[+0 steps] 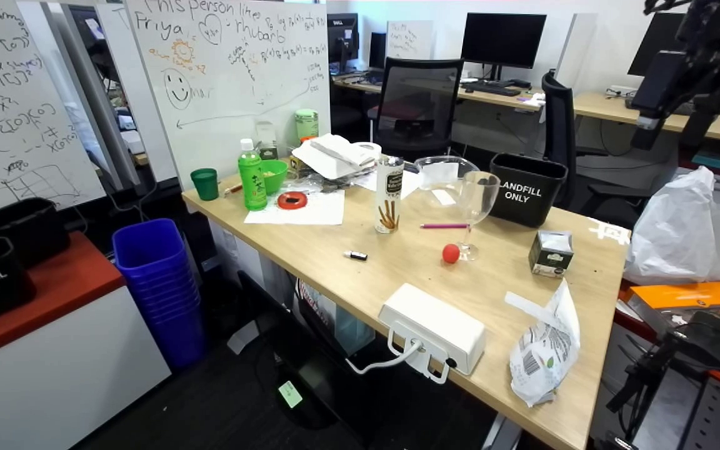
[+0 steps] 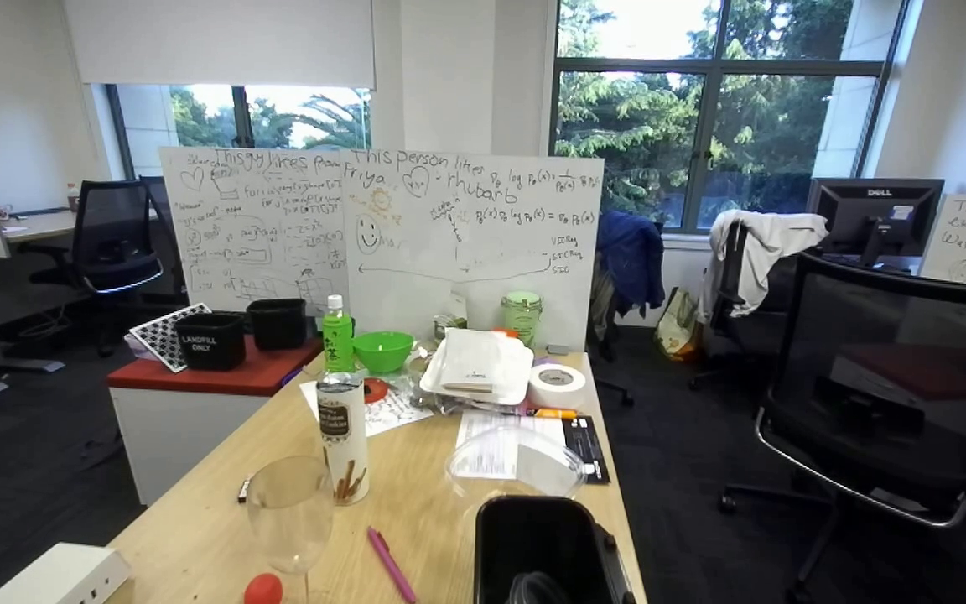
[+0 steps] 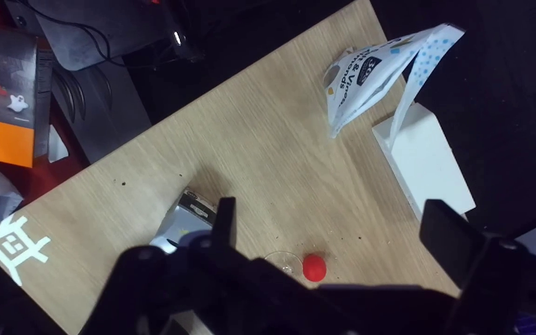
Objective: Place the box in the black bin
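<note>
Black and spread wide, your gripper [image 3: 331, 209] hangs above the desk [image 3: 268, 153] with nothing between its fingers [image 3: 226, 218]. You have the box [image 3: 182, 225] below it, outside the gap, just past the finger on the left of the wrist view, which hides part of it. Lower than the gripper too, the bin [image 1: 525, 190], lettered LANDFILL ONLY, stands on the desk near the box. So you look to be lining up, the pick not yet made. Your next move, I'd judge, is to shift sideways until the box lies under the gap, turn to square with its sides, then descend and grip; mind the glass [image 1: 479, 194], just beside the red ball [image 3: 314, 268] below the gap.

Pale wood grain runs across the desk. Ahead of the fingertips in the wrist view are a bag [image 3: 375, 77] and, partly behind the finger on the right, a white unit [image 3: 428, 163]. Well away from the gripper, a whiteboard [image 1: 241, 94] stands at the desk's end, with an office chair [image 1: 422, 100] near the desk and windows [image 2: 718, 126] beyond.
</note>
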Controlling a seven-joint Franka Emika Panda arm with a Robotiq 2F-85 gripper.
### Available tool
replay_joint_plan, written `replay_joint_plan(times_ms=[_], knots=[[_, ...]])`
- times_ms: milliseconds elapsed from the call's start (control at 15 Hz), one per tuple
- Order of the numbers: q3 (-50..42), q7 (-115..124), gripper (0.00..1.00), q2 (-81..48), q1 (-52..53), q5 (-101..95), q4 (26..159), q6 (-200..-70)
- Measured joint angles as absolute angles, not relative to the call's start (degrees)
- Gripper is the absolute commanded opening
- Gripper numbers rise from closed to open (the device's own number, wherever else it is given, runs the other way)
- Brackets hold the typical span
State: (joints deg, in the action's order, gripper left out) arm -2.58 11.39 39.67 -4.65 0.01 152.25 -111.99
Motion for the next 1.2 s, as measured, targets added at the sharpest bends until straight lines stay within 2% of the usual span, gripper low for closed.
replay_joint_plan(times_ms=[733,1200], knots=[[-15.55,11.81,1.00,14.08,-11.25,14.71,145.31,-121.22],[-16.19,11.92,1.00,7.64,-13.35,13.72,142.15,-126.54]])
